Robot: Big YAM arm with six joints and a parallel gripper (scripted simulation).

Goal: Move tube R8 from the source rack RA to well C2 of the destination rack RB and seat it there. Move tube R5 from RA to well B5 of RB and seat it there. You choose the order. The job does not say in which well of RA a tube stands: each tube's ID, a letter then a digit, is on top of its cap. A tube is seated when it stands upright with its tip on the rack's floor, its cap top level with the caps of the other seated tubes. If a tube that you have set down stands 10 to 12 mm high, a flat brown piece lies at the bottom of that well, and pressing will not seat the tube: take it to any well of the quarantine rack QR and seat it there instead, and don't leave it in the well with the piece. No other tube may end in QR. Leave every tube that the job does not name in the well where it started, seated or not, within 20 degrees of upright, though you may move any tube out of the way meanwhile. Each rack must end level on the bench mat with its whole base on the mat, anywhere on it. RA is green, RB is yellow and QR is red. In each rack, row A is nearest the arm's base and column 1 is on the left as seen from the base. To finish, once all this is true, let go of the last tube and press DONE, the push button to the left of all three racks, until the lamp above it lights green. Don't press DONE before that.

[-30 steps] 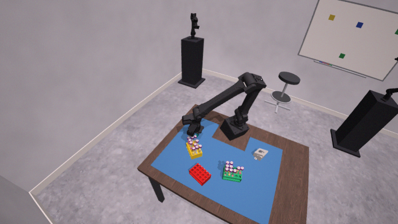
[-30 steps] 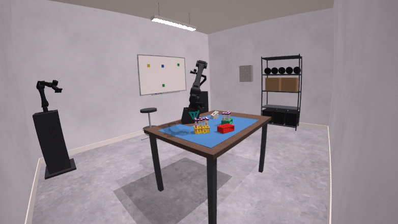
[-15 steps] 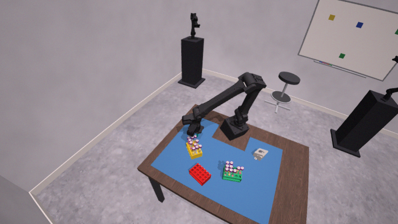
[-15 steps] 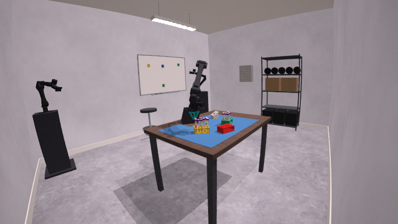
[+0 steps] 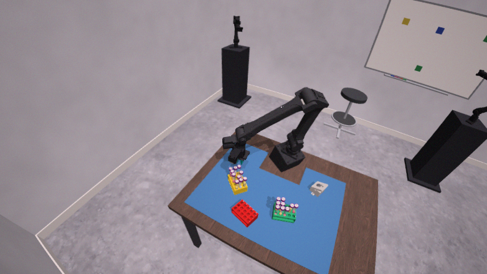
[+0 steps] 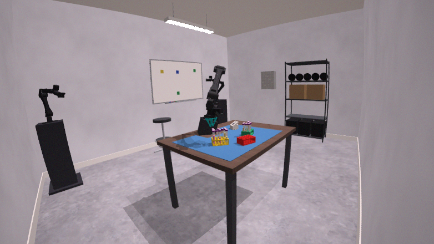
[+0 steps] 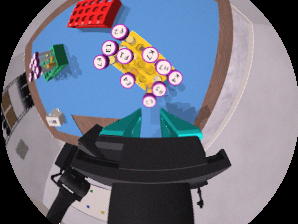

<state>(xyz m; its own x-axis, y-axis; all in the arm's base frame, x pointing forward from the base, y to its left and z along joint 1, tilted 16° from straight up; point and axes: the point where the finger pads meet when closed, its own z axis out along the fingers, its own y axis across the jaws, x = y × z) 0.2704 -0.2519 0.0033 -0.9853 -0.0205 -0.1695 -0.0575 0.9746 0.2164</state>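
The yellow rack RB [image 5: 238,182] stands on the blue mat and holds several purple-capped tubes; it also shows in the wrist view [image 7: 140,63]. My gripper [image 5: 240,159] hangs just above the rack's edge nearest the arm's base. Its teal fingers stand a little apart with nothing between them. A tube cap [image 7: 149,100] sits in the rack right below the fingertips, apart from them. The green rack RA [image 5: 288,213] holds several tubes at the mat's right. The red rack QR [image 5: 244,212] is empty. Some cap labels are large enough to read in the wrist view.
The white DONE button box [image 5: 319,188] sits on the mat near the arm's base [image 5: 286,157]. The three racks stand apart from each other. The table's wooden rim runs close behind the yellow rack.
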